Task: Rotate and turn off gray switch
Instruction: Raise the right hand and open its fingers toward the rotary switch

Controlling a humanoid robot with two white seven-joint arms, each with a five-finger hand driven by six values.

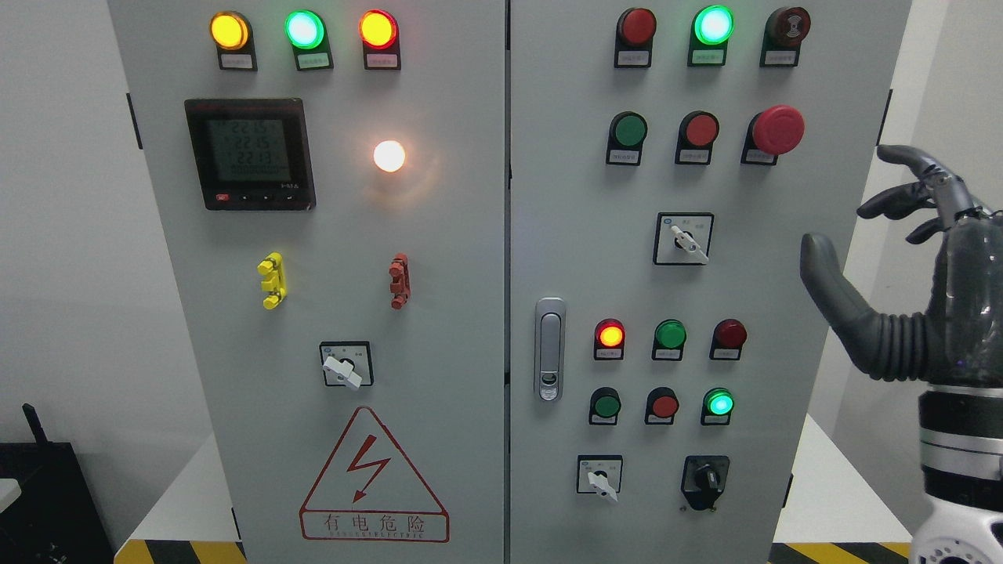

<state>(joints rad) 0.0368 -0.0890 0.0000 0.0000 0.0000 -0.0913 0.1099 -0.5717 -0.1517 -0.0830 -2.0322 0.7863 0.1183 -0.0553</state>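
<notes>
Fingers (901, 200) of right hand (932, 298) curled, holding nothing, well right of gray switch (689, 243).

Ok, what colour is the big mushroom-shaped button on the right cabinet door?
Red. The mushroom button shows clearly in the head view, upper right of the door.

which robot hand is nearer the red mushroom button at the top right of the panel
Right. The right robot hand is raised, fingers curled, just right of and below the red mushroom button, not touching it. The left robot hand is out of view.
</notes>
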